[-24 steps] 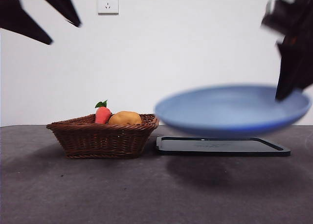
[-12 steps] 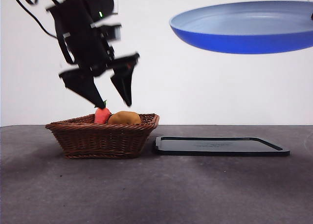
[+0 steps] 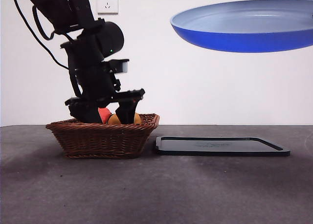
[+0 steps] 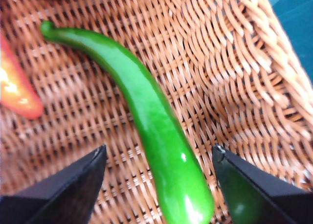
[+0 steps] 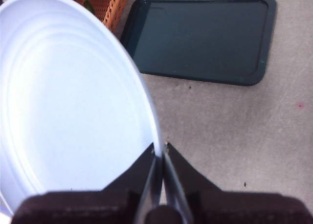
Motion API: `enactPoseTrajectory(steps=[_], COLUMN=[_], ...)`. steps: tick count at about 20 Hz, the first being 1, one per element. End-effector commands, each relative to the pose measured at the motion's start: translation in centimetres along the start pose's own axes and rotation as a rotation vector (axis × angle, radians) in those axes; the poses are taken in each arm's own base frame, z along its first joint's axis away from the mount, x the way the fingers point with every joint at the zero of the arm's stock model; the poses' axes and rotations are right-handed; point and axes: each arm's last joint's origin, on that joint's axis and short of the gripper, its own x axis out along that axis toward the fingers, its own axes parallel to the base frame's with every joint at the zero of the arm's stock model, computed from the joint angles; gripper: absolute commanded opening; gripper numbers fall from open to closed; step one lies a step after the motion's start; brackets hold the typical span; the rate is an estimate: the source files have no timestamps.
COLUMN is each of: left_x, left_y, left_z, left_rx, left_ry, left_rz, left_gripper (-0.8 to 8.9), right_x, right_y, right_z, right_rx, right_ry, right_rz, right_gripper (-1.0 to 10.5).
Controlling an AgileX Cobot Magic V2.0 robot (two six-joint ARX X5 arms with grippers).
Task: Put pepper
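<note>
Left gripper (image 4: 159, 158) lowered into the wicker basket (image 3: 100, 138), jaws spread wide to either side of the pepper (image 4: 146, 111), not yet clenched, presumably poised to straddle it for a grasp. Pepper lying flat on the basket floor; in the front view, basket at about 8 o'clock. Right gripper (image 5: 160, 153) pinched on the rim of the blue plate (image 3: 244, 28), held aloft at 1 o'clock above the dark tray (image 3: 220, 145), likely to receive the pepper. Count: one pepper, one basket, one plate, one tray, two grippers.

Even, bright indoor light; soft shadows lie under the brown wicker basket (image 3: 102, 138). The left wrist close-up is soft, glare spotting the glossy green pepper (image 4: 151, 121) at 6 o'clock.
</note>
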Motion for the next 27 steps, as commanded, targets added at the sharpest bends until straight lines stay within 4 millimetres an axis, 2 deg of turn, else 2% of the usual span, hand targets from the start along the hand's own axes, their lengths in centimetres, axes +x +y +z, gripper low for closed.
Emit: enactPoseTrajectory(steps=[1,14,18,22,27], left_x=[1.4,1.1,0.5,-1.4,-6.0], left_y=[-0.3,-0.5,-0.5,-0.6,-0.8], left_z=[-0.1,-0.2,0.1,0.7,1.5], left_rx=[0.011,0.016,0.014,0.014,0.016], left_ry=[0.028,0.032,0.023,-0.022,-0.116], left_rz=[0.009,0.009,0.009,0.007,-0.007], left_gripper=[3.74,1.56,1.49,1.49,1.49], right_x=[-0.2,-0.2,0.0,0.3,2.1], right_y=[0.1,0.1,0.1,0.0,-0.6], right_z=[0.4,0.5,0.5,0.7,1.2], right_rx=[0.005,0.001,0.002,0.006,0.031], right_ry=[-0.021,-0.025,-0.021,-0.011,0.046], right_rz=[0.006,0.003,0.003,0.002,-0.002], right_gripper=[0.1,0.1,0.1,0.1,0.1])
